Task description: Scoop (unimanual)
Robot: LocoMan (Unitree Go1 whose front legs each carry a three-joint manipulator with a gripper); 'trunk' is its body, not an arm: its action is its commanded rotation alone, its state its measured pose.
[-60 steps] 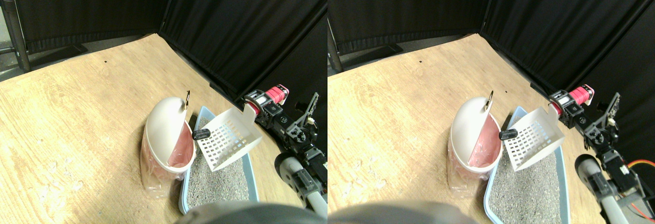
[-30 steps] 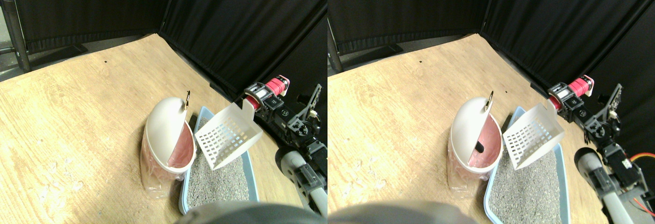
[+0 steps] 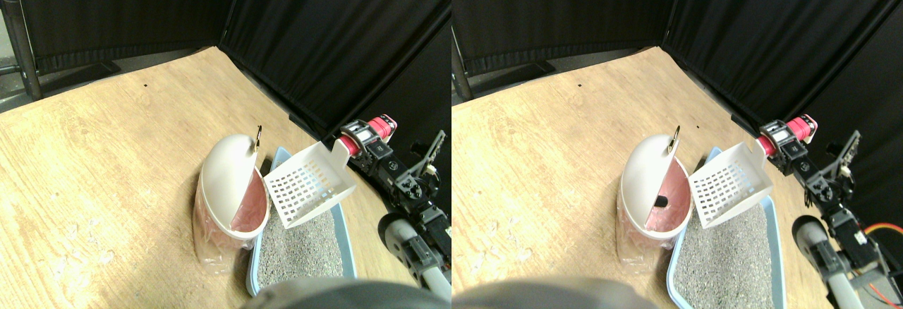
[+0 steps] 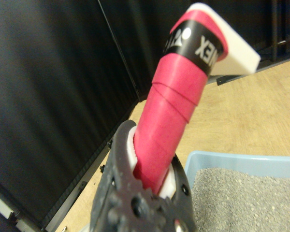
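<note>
A white slotted scoop (image 3: 308,190) hangs tilted over the far end of the litter box, its front edge close to the bin's opening, and nothing shows in its basket. Its red wrapped handle (image 3: 376,127) runs up and back to the right. My right gripper (image 3: 352,142) is shut on that handle where it meets the basket. In the wrist view the red handle (image 4: 174,111) passes between the dark jaws of the gripper (image 4: 152,176). The bin (image 3: 227,182) has a white swing lid and a pink liner, and stands just left of the scoop.
A light blue litter box (image 3: 348,242) filled with grey litter (image 3: 300,252) lies under the scoop, touching the bin's right side. Black curtains (image 3: 317,34) close off the back and right. Bare wooden floor (image 3: 106,154) spreads to the left.
A dark lump sat at the scoop's front edge by the bin's opening one second ago. It has dropped into the bin. The scoop has since tilted flatter and moved slightly left.
</note>
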